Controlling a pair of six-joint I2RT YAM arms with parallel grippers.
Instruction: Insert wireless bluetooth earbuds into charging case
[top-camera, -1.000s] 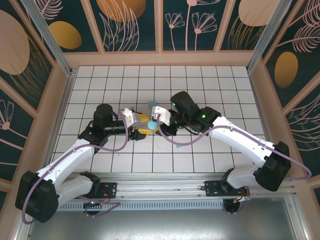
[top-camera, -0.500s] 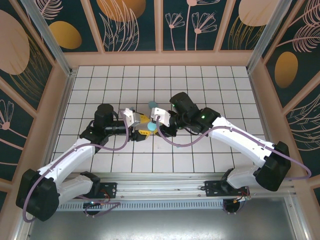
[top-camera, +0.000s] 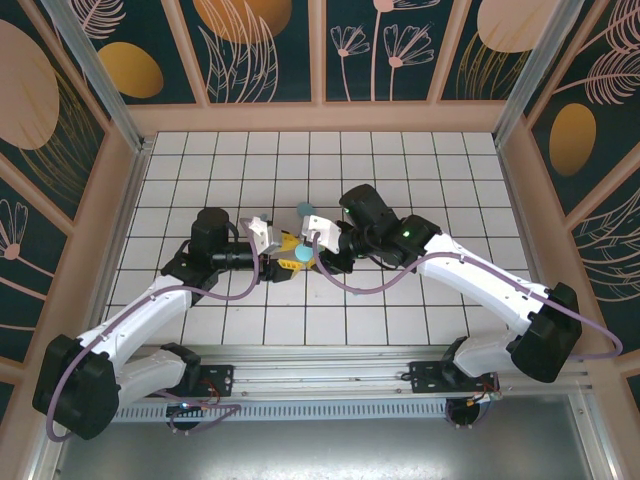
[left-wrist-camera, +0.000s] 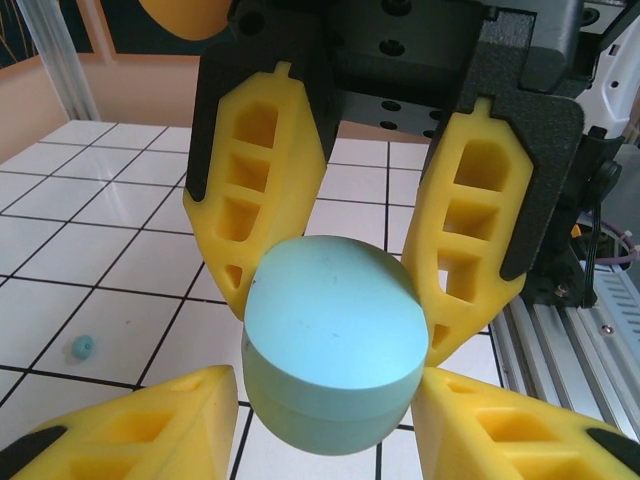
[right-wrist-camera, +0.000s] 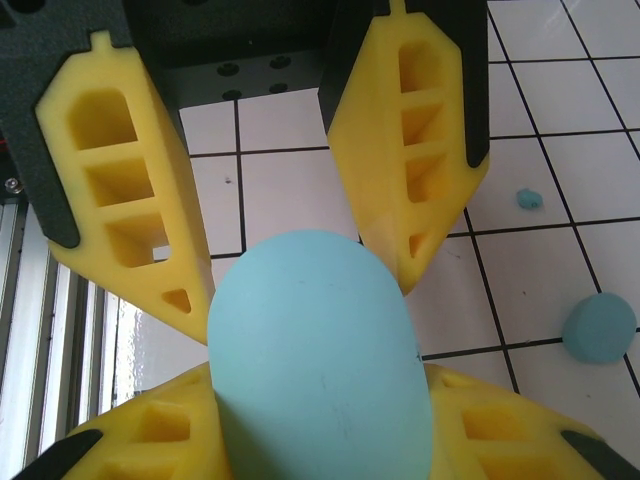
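White tiled table (top-camera: 200, 170). Both arms meet mid-table at a light-blue case (left-wrist-camera: 330, 300). Right gripper (right-wrist-camera: 318, 380) clamped on case. Left gripper (left-wrist-camera: 325, 378) fingers flank the same case, can't tell if they're gripping. Blue puck (right-wrist-camera: 600, 328) on tiles near case. Tiny earbud (right-wrist-camera: 528, 198) farther from case than puck. Earbud (left-wrist-camera: 82, 347) on tile, well apart from case.

Left gripper (top-camera: 290, 253) jaws narrower than 1 s ago, now drawn in vs sides of charging case (top-camera: 301, 256). L wrist nudged slightly toward case; more of case's blue shows from above.
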